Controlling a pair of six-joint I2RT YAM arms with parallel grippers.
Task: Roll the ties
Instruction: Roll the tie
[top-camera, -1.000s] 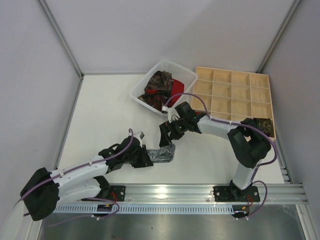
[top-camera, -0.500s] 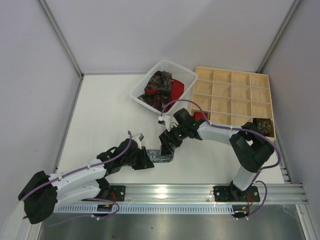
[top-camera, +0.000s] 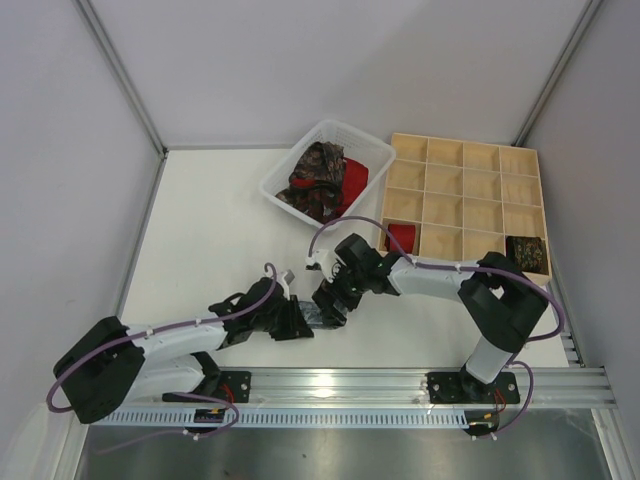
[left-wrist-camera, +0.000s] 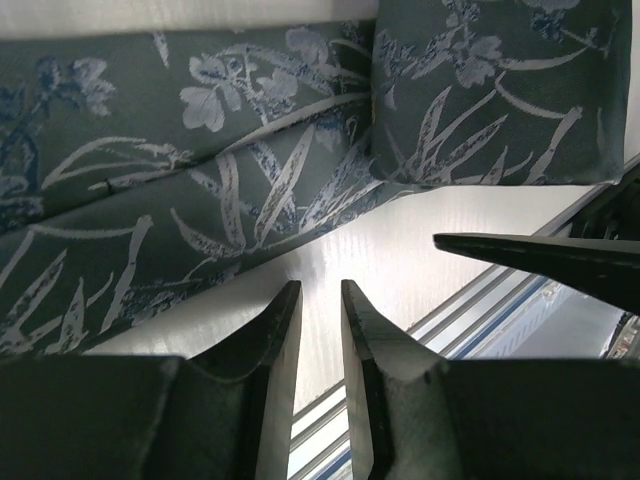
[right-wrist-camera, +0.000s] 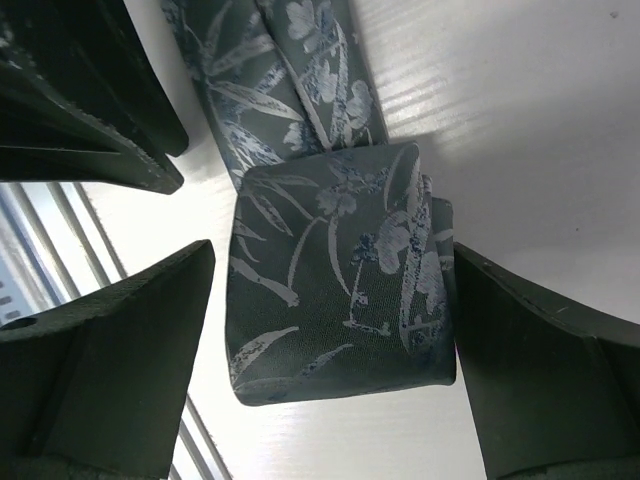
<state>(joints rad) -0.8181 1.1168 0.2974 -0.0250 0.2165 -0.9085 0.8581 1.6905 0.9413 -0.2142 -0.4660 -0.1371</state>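
Grey tie (top-camera: 318, 316) lies on the table (top-camera: 210, 230) at lower centre of the top view, between both grippers. One end is a fat roll (right-wrist-camera: 340, 270); the flat tail runs off to the upper left of the right wrist view. Right gripper (top-camera: 331, 299): fingers wide apart, straddling the roll, clamped on nothing; can't tell if either pad touches it. Left gripper (left-wrist-camera: 316, 300): fingers nearly together, bare table in the narrow gap, nothing held, tips at the tail's edge.

Risks:
- The roll looks loose, so it likely springs open if the right jaws close off-centre or lift early.
- The tail is unpinned, so it may drag and skew the roll.
- The grippers are crowded, so a collision is possible.

Other ties (top-camera: 322, 175) sit in the basket (top-camera: 294, 156), upper centre.
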